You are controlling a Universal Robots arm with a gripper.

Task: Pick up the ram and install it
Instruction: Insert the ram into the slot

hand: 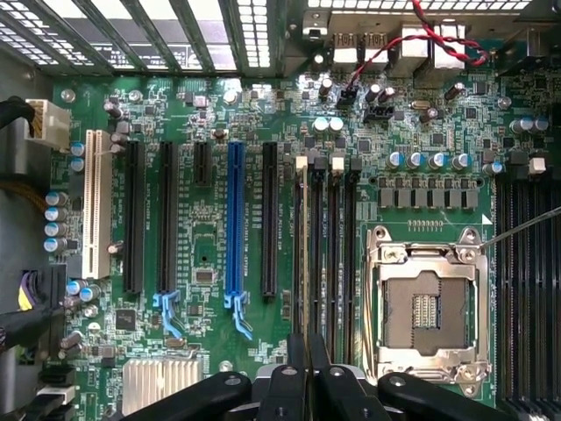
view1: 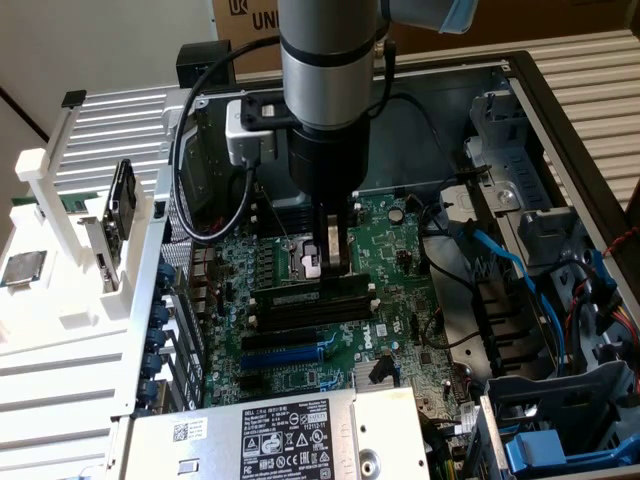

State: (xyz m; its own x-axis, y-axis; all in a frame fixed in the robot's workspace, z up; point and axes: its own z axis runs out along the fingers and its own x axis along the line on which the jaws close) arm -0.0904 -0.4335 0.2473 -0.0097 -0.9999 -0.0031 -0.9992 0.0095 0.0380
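The ram (hand: 305,263) shows edge-on as a thin strip running along the first of the black memory slots (hand: 335,263), on the side away from the CPU socket. My gripper (hand: 307,368) is shut on the ram, one dark finger pressed to each face near its middle. In the exterior view, my gripper (view1: 335,268) reaches straight down onto the motherboard. The ram (view1: 300,288) stands upright in line with the nearest slot between its white end clips. I cannot tell whether it is fully seated.
The open CPU socket (hand: 427,307) lies just beyond the slots. A blue expansion slot (hand: 234,219) and black ones sit on the other side. The power supply (view1: 270,430) borders the board in front. Blue cables (view1: 500,260) and drive bays crowd the exterior view's right.
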